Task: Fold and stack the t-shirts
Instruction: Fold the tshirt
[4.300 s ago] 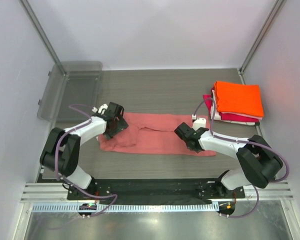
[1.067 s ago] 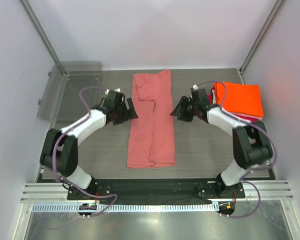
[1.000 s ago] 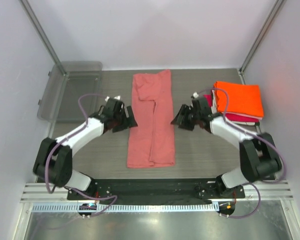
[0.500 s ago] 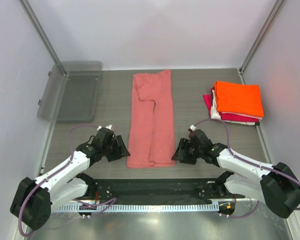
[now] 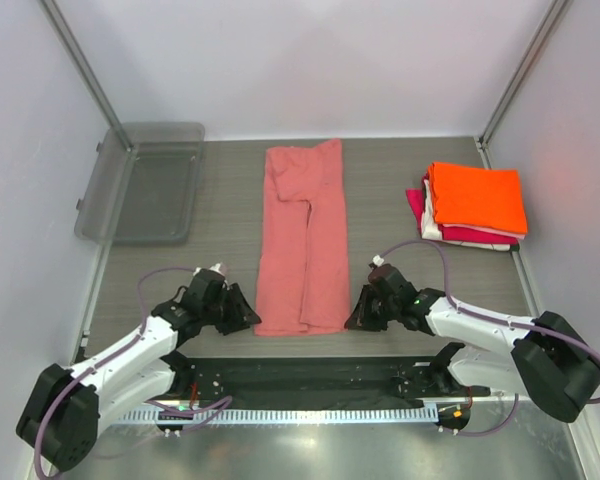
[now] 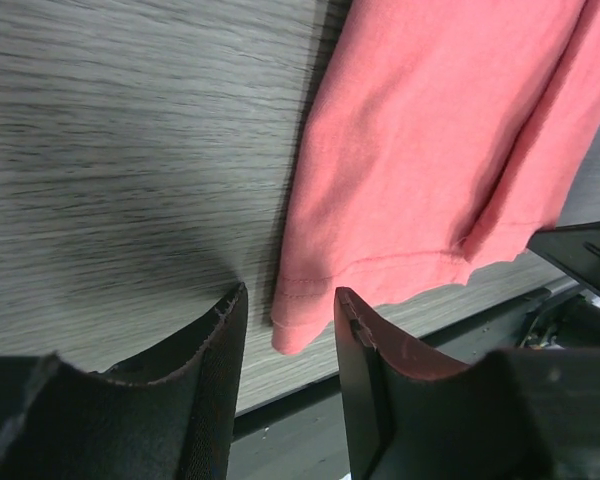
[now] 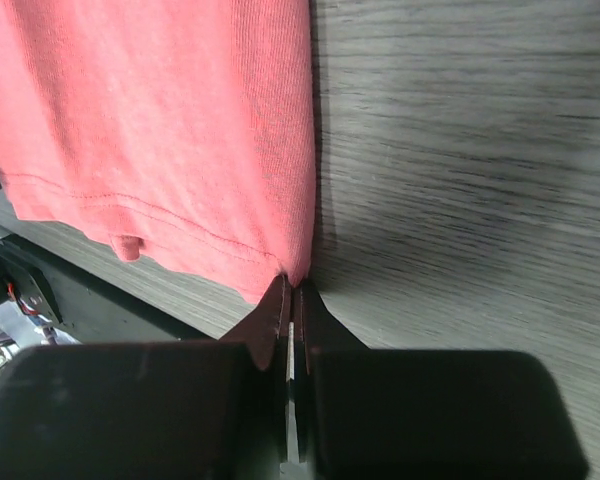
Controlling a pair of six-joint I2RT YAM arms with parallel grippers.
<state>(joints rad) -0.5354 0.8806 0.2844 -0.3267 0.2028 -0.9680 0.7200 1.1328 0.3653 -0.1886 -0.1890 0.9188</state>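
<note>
near edge: where the two arms reach in at the bottom of the overhead view, both sit low on the worktop (image 5: 400,190), one at each near corner of the salmon-pink t-shirt (image 5: 305,240).
left gripper (image 5: 246,317): fingers apart, straddling the hem's left corner. its wrist view shows the cloth lying in the gap, not yet clamped.
right gripper (image 5: 352,320): fingers together, tips meeting right at the hem's right corner. i cannot tell whether any cloth is caught between them.
salmon-pink t-shirt: a long narrow strip with its sides folded in, running from lower centre to upper centre of the overhead view.
step in hand: probably pinching both near corners so the hem can be carried over toward the far end.
risk, right side: the pinch may hold only the tip of the corner, or nothing. a lift would then drop that side and skew the fold.
risk, left side: closing may catch only one layer, since a folded-in layer ends near that corner, and the layers could peel apart.
risk, both: an uneven lift would drag the strip crooked across the worktop.
stack: right of the overhead view, well apart from the strip. the orange t-shirt (image 5: 477,196) is on top, with the white t-shirt (image 5: 430,229) and magenta-red t-shirt (image 5: 415,202) edging out beneath.
tray (image 5: 98,190): upper left, well apart from both arms.
</note>
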